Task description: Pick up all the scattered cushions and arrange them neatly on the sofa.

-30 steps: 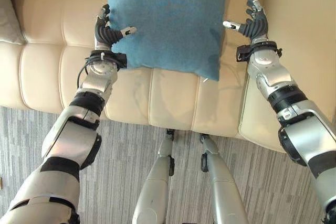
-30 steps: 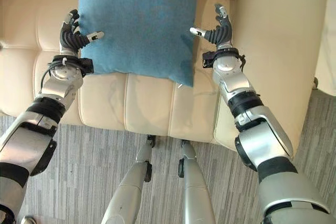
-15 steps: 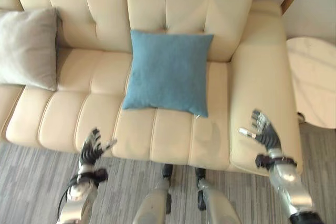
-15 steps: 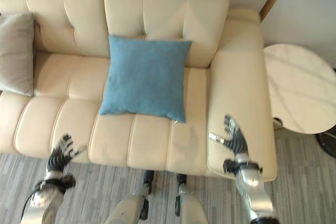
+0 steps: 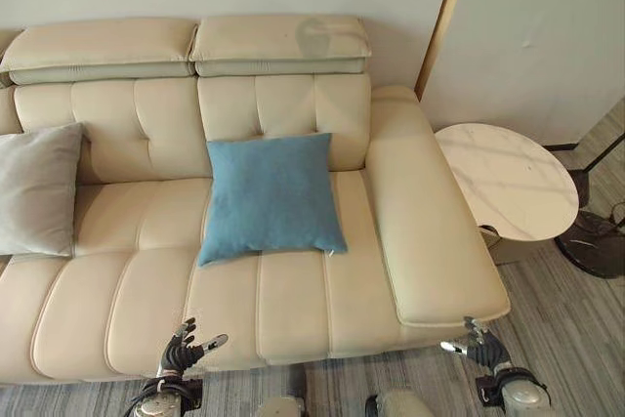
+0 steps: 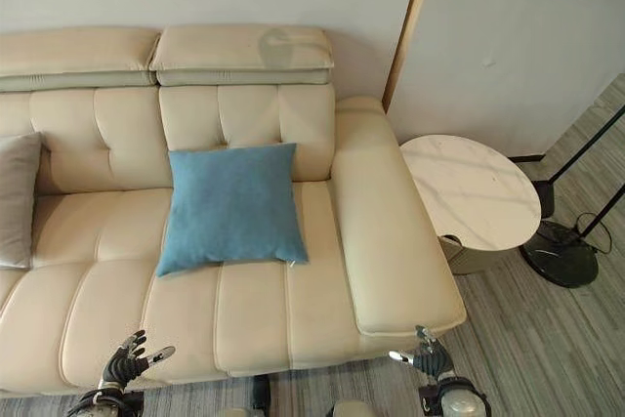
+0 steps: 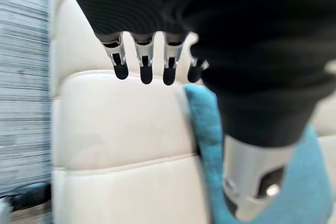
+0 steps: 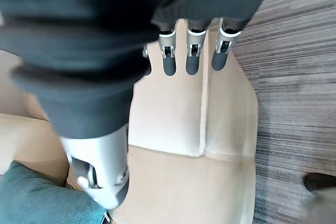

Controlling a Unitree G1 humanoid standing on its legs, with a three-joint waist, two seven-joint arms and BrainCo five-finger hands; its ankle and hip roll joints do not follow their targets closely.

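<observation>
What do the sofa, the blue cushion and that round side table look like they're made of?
Sofa: cream leather or a look-alike, going by its smooth, faintly shiny panels with stitched seams and tufting. Blue cushion: woven fabric, matte with a fine even texture. Side table: pale top with faint grey veining, so marble or a marble-look surface; which one cannot be told.

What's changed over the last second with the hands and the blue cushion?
Both hands, the left hand and the right hand, have drawn back from beside the blue cushion to the sofa's front edge, open and empty; the camera has pulled back too. The cushion stays leaning against the backrest, and a grey cushion shows further left.
</observation>
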